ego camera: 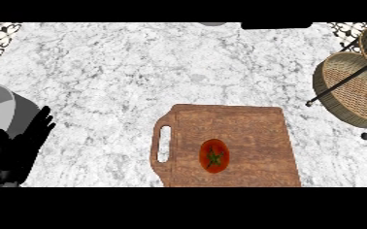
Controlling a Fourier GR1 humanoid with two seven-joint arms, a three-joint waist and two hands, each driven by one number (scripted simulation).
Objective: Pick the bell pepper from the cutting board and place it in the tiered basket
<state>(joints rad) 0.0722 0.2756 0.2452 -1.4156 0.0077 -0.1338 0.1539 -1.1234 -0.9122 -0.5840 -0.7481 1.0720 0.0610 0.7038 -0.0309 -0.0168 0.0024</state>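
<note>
Pepper (213,155) sits stem-up on the board (243,126), untouched, well apart from the basket (342,94) at right (left hand (25,143) rests open, holding nothing; right hand unseen).

the worktop (108,68) is pale grey-white stone, mottled with darker grey veins. the cutting board (243,126) is warm reddish-brown wood with a streaky grain. the bell pepper (213,155) on it is red-orange with a green stem. the tiered basket (344,85) is tan woven wicker on a black wire frame. the left hand (25,143) is black, its forearm grey.
</note>
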